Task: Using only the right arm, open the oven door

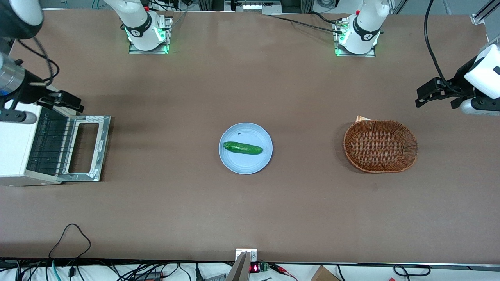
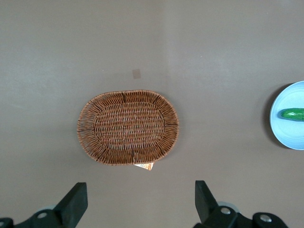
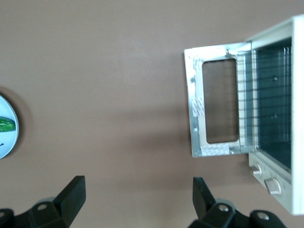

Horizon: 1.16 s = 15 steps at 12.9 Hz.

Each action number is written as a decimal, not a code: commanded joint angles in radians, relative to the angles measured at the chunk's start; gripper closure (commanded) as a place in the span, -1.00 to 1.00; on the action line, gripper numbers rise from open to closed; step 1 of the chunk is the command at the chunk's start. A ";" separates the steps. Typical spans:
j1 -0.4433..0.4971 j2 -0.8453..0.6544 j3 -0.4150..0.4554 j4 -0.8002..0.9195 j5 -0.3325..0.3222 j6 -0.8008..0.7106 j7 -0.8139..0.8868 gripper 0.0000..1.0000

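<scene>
Silver-grey metal-framed oven door (image 1: 86,147) lies fully lowered; black two-finger tool (image 3: 135,199), spread wide and empty above it, should withdraw upward, avoiding contact.

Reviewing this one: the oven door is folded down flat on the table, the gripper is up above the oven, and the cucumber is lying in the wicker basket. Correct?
Not quite. The cucumber lies on the blue plate, and the wicker basket holds nothing; the front view shows both. The rest holds: the oven door lies flat on the table and the open gripper is above the oven.
</scene>
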 commanded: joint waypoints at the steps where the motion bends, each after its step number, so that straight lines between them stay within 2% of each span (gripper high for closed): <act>1: 0.011 -0.106 -0.003 -0.118 0.018 0.054 -0.026 -1.00; 4: 0.021 -0.076 0.003 -0.076 0.017 -0.012 -0.021 -1.00; 15: 0.018 -0.062 0.002 -0.042 0.018 -0.061 -0.028 -1.00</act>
